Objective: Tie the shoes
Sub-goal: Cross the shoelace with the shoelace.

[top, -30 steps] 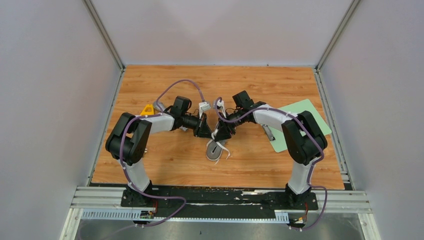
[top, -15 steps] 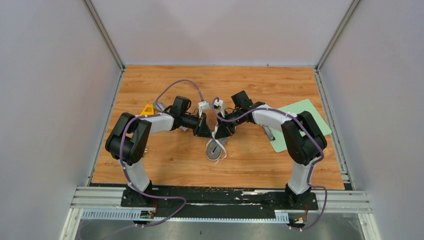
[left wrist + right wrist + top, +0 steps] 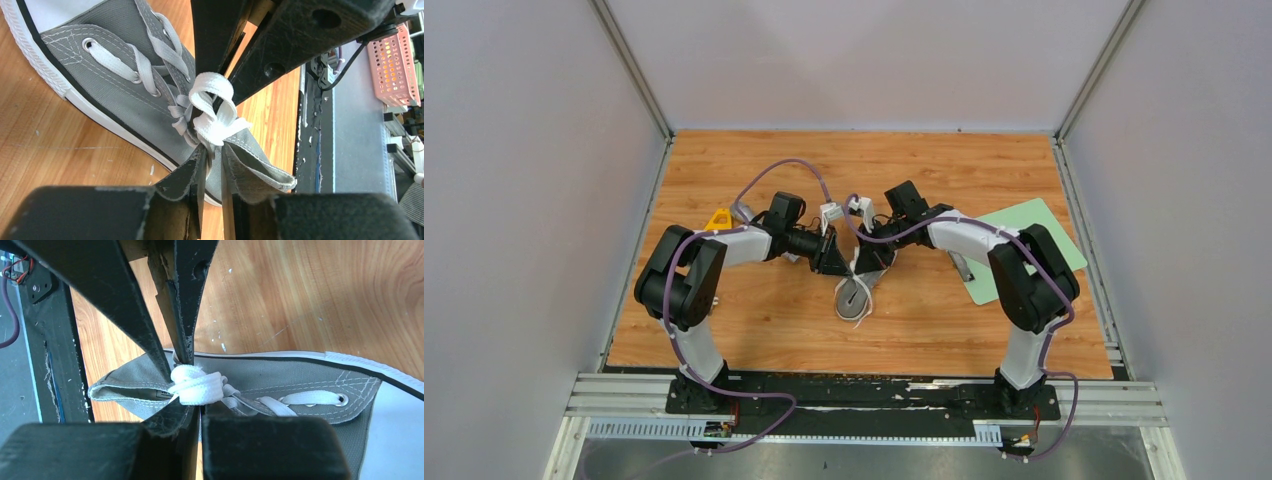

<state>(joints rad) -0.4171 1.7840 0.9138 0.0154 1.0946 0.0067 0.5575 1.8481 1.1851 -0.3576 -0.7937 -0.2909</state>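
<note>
Laces point(image 3: 215, 107) are bunching into a loose white loop above the top eyelets of the grey sneaker point(image 3: 115, 90), and I am pinching that bunch from two sides. My left gripper point(image 3: 212, 150) is clenching with only a sliver of a gap between its fingers, and the white lace is running down into that gap right at the tips. My right gripper point(image 3: 199, 407) is facing it from the opposite side, fingers pressing together on the same bundle. The two sets of tips are almost touching over the shoe's opening. The sneaker is sitting on its white sole on the wooden worktop point(image 3: 764, 320), about midway between my two arms, its grey collar flaps splaying out beneath the loop. A green mat point(image 3: 1024, 212) is lying on the worktop off to my right, partly under my right arm and well apart from the sneaker.
</note>
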